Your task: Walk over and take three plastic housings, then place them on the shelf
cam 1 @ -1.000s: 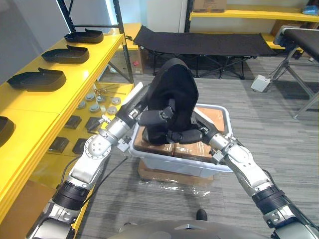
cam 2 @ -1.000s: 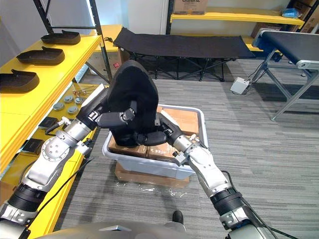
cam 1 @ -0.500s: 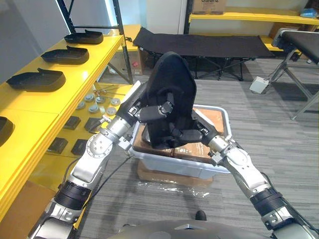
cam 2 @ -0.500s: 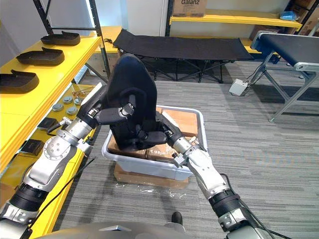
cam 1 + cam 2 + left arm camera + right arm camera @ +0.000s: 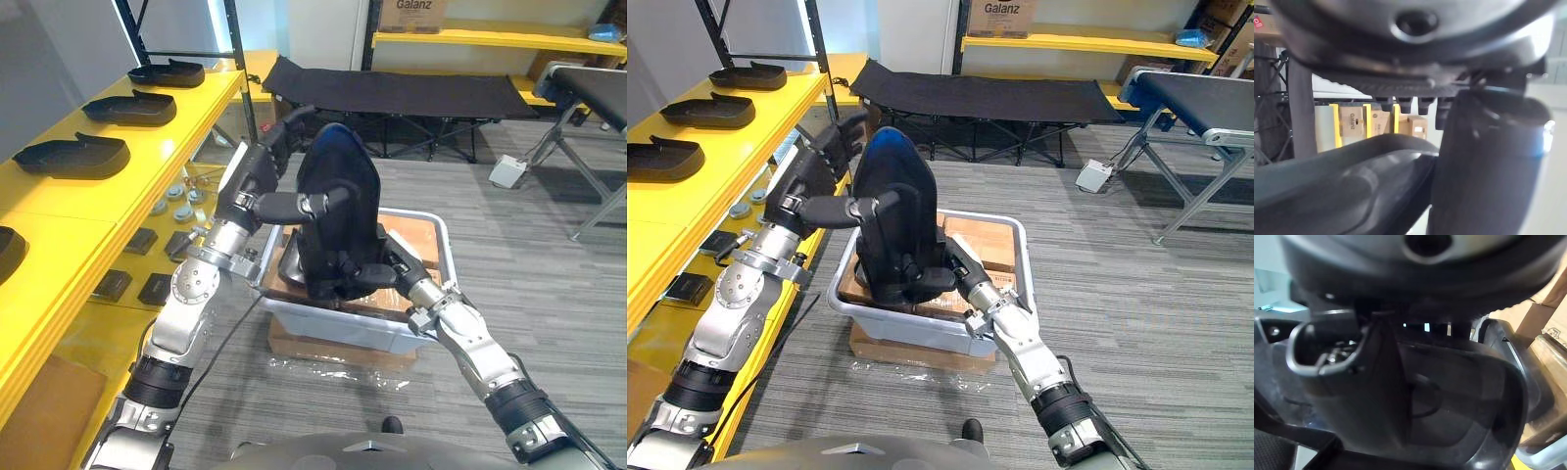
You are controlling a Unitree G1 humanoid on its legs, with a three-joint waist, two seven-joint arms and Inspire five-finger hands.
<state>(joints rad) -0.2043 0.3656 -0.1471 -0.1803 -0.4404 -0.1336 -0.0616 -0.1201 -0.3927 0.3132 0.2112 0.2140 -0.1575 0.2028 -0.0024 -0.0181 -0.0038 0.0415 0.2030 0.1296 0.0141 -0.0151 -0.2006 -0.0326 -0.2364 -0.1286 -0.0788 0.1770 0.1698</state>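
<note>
Plastic housing [image 5: 343, 162], black and dome-topped, stands upright between the two hands, its lower end above a pale bin [image 5: 328, 325] on the carpeted floor [image 5: 549, 284]. The left hand [image 5: 253, 181] is opening around it high up from the shelf side: the thumb lies across the housing's front face, bent at the tip, while the fingers [image 5: 292, 122] reach up behind the upper edge, so the rim sits loosely between them. From the left wrist camera the thumb [image 5: 1484, 161] shows close against the housing's dark curved surface. The right hand [image 5: 367, 274] holds the lower part of the housing from the other side, its fingers curled round the bottom edge just above the bin's contents. Inside the bin lie brown cardboard boxes [image 5: 413, 240], and the bin itself rests on a flat cardboard piece [image 5: 323, 351]. To the robot's left runs a yellow shelf [image 5: 147, 162] that carries more black housings in a row, one near [image 5: 71, 155], one further along [image 5: 129, 106] and one at the far end [image 5: 167, 71]. On the shelf's lower level sit round metal parts [image 5: 186, 201] and dark flat pieces [image 5: 142, 240]. A black folding cot [image 5: 392, 88] stands behind the bin, well apart from it.
</note>
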